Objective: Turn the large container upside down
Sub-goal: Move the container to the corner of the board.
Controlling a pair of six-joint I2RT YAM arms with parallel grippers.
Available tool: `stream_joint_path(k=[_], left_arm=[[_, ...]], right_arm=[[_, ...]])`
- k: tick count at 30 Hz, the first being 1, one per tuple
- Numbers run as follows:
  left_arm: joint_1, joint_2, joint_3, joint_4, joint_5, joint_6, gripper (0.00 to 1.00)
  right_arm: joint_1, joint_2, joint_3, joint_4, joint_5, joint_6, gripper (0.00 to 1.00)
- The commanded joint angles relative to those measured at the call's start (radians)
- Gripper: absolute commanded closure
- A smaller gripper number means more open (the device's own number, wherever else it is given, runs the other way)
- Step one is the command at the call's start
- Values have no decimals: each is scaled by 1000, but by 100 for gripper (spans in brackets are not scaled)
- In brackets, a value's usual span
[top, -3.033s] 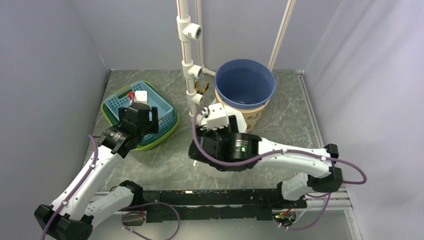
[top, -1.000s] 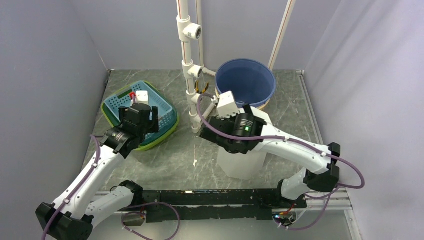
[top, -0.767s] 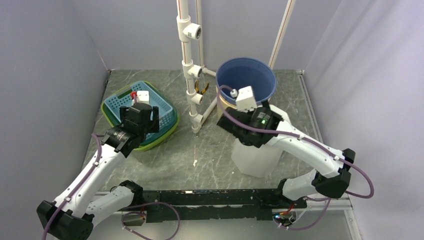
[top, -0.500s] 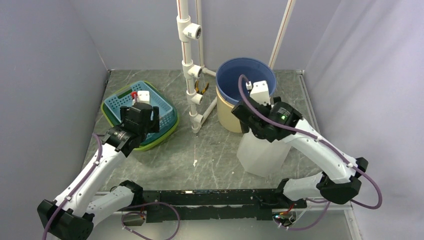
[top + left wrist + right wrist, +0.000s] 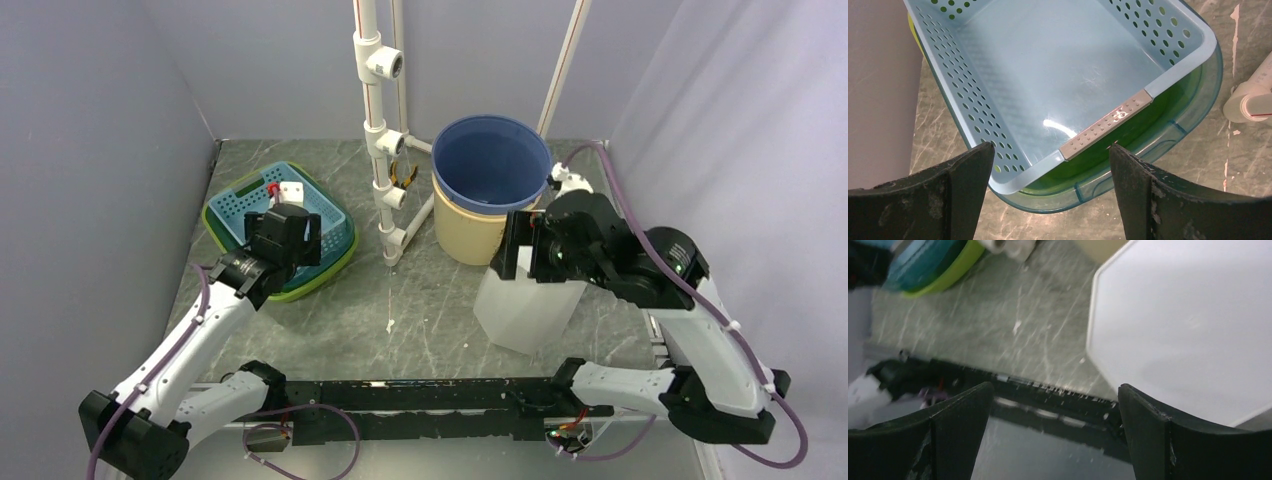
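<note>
Right pincer now rightward, over white container's edge.

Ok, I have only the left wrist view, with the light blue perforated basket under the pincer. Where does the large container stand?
Observer: The white octagonal plastic container stands on the grey marbled table, on the right arm's side, just in front of the blue round bucket.
Operator: Does the right pincer hold it?
Observer: No. The right pincer is open and hangs over the container's edge, gripping nothing.
Operator: Which face is up?
Observer: In the right wrist view its upper face looks flat and closed, so the base is probably up.
</note>
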Motion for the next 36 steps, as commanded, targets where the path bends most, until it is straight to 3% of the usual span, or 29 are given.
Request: stream_joint_path(k=[1, 5, 8, 13, 22, 25, 36], left_arm=[[2, 10, 11, 41, -11, 23, 10], [3, 20, 12, 43, -14, 26, 10], [3, 26, 13, 43, -5, 25, 10], [4, 39, 15, 51, 5, 30, 11], [3, 48, 14, 50, 6, 28, 11], [3, 53, 16, 53, 16, 31, 11], [4, 85, 20, 59, 15, 39, 11]], right_arm=[[1, -93, -154, 104, -278, 26, 1], [1, -113, -292, 106, -298, 49, 4], [1, -118, -303, 68, -155, 83, 1], [-9, -21, -275, -62, 233, 209, 2], [-85, 57, -322, -41, 453, 282, 0], [-150, 7, -383, 22, 442, 236, 0], [-572, -112, -591, 387, 112, -46, 0]])
